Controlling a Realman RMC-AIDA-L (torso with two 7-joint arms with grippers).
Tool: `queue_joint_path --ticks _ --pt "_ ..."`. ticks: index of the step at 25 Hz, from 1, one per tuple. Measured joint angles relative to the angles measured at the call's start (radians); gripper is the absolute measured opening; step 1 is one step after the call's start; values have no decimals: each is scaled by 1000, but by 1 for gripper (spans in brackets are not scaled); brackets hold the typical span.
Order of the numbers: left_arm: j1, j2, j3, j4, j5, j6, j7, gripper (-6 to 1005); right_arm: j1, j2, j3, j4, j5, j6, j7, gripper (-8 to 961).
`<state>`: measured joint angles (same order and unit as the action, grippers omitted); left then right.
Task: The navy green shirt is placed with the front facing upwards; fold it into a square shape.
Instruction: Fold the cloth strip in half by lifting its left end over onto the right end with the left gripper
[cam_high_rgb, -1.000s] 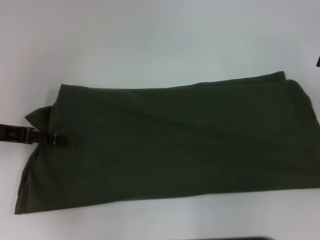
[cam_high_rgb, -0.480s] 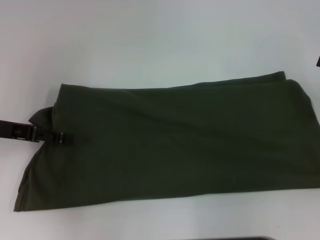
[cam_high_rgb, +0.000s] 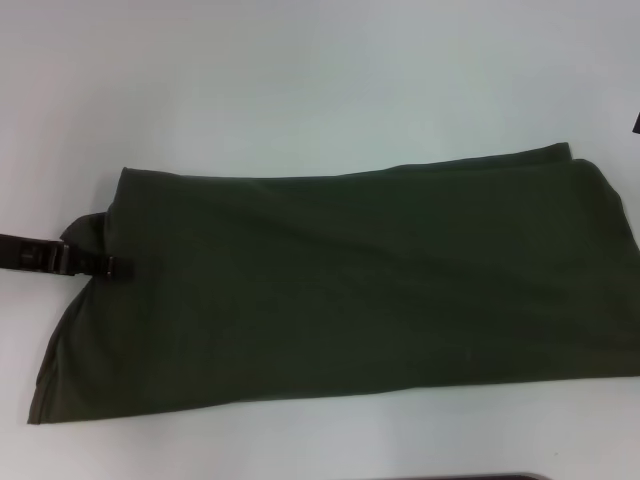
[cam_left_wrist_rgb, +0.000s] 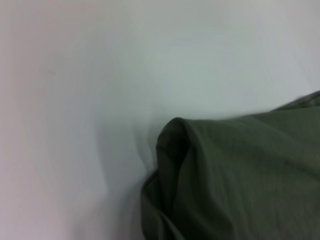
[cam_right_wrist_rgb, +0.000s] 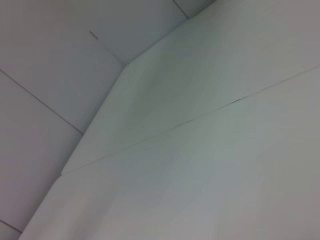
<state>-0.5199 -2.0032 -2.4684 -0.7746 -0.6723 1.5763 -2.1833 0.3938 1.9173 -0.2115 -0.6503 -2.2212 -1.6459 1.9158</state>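
The navy green shirt lies on the white table as a long folded band with its plain green side up, running from near left to far right. No lettering shows. My left gripper reaches in from the left edge and lies low over the shirt's left end, still open but closing. In the left wrist view that bunched, raised fold of the shirt fills the lower right. The right gripper does not show in any view.
The white table spreads bare beyond the shirt. A small dark part pokes in at the right edge of the head view. The right wrist view holds only a white tabletop and floor panels.
My left gripper has shifted slightly away from me and a little leftward along the shirt's left end. The pointed flap of cloth beside it has become smaller.
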Motion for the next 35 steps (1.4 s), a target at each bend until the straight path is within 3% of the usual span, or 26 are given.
queue_joint_path --ticks 8,11,24,35 --pt "-3 -2 1 0 5 -7 -1 338 -5 -1 1 -1 0 0 0 895" --pt "-3 -2 2 0 5 -6 -2 115 -5 -2 1 -2 0 0 0 895" --pt "-6 2 -3 -12 28 -6 -12 13 -6 -1 1 -1 0 1 -2 895" --pt "4 45 -9 -37 28 5 -25 12 -4 3 1 0 0 3 -2 896"
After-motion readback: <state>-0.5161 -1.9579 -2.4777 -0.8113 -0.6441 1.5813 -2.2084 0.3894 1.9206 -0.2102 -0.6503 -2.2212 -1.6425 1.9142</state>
